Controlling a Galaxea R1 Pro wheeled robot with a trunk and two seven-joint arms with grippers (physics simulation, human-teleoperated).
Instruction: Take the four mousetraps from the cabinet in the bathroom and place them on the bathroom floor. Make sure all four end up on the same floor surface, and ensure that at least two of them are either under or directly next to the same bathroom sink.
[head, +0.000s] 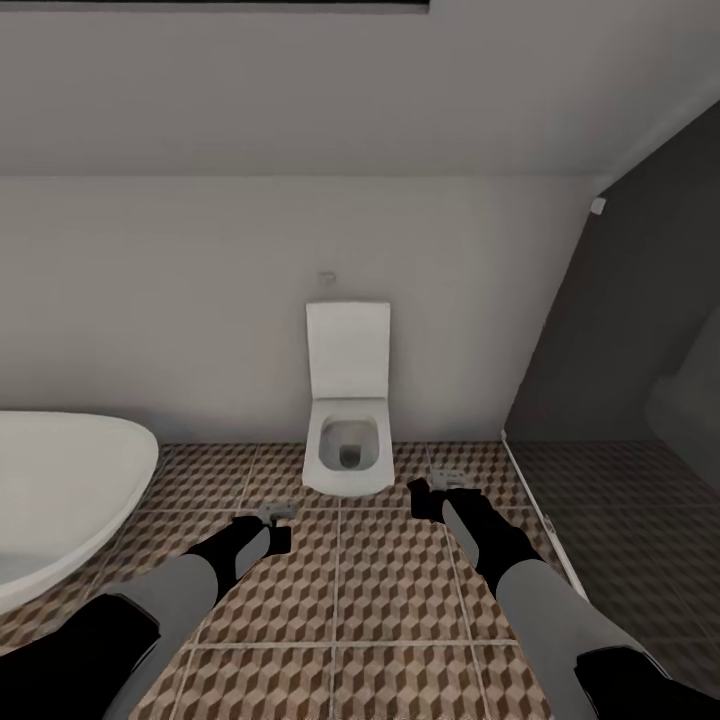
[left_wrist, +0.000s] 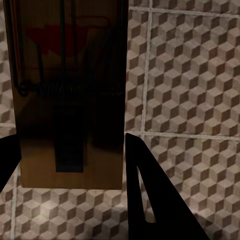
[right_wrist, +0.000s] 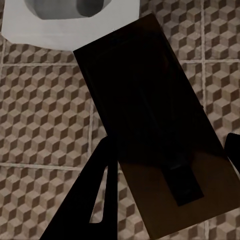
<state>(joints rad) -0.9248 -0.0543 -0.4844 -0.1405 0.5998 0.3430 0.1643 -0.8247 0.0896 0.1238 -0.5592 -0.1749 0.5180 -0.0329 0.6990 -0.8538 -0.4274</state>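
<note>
Each of my grippers holds a mousetrap above the bathroom floor (head: 380, 600). My left gripper (head: 265, 530) is shut on one mousetrap (head: 276, 512), which hangs left of the toilet's front. In the left wrist view this tan board (left_wrist: 70, 100) shows its black wire spring and red spot, between the black fingers (left_wrist: 142, 190) of the left gripper (left_wrist: 70, 142). My right gripper (head: 430, 497) is shut on a second mousetrap (head: 448, 480) right of the toilet. That board (right_wrist: 150, 110) lies in dark shadow in the right gripper (right_wrist: 172, 147), over the patterned tiles (right_wrist: 45, 115).
A white toilet (head: 347, 445) with its lid up stands against the back wall, straight ahead. A white oval bathtub (head: 60, 490) fills the left side. A glass shower screen (head: 620, 340) and the dark shower floor (head: 640, 500) lie to the right. Patterned tiles stretch between them.
</note>
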